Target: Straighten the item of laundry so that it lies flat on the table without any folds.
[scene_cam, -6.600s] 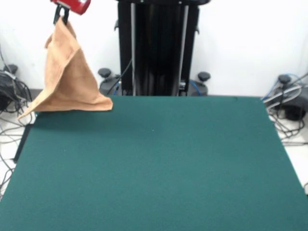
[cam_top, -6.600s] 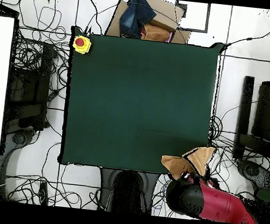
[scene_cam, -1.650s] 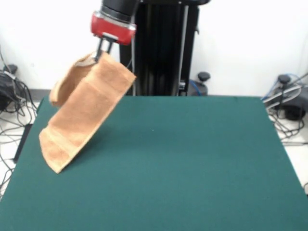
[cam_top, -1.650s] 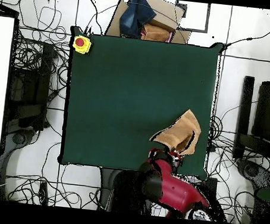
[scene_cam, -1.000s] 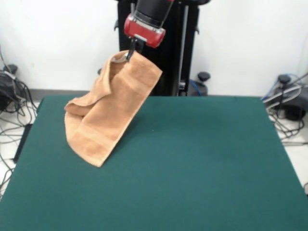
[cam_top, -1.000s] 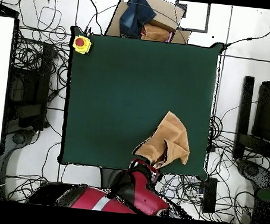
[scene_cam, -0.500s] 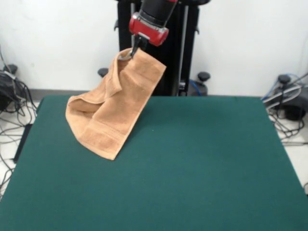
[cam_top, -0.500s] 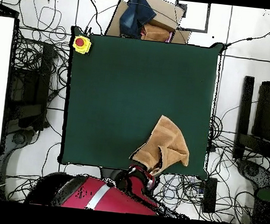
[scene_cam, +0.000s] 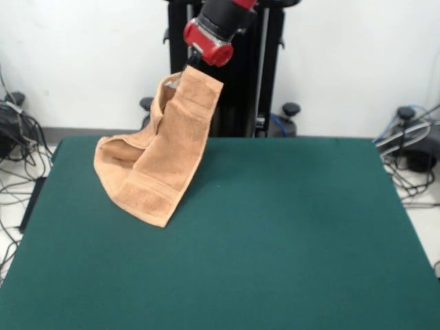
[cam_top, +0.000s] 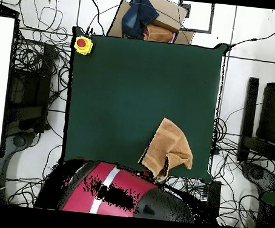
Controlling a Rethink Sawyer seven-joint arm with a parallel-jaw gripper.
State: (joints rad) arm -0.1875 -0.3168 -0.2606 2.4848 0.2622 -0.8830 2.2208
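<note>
now, front view: the claw is clamped on the top corner of the towel, holding it up above the bench's far-left part.
front view, towel: it hangs slanted and doubled over; its lower end with the woven band rests on the green top, a fold bulging out on the left.
overhead view: the towel lies near the bench edge closest to the arm, which hides the claw.
step in hand: likely laying the towel down by dragging while its low end anchors.
next move: probably carry the held corner away from the resting end, low, so the fold opens before letting go.
</note>
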